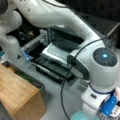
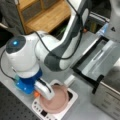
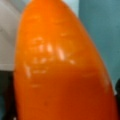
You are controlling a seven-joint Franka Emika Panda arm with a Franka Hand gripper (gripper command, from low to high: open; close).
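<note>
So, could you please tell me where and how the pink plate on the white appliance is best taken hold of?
Probably by its rim, coming from above. The pink plate lies flat and shallow on the white appliance and shows a pale handle, but one finger inside the edge and one outside should suit. The rim at a front view's left is nearest the gripper.
</note>
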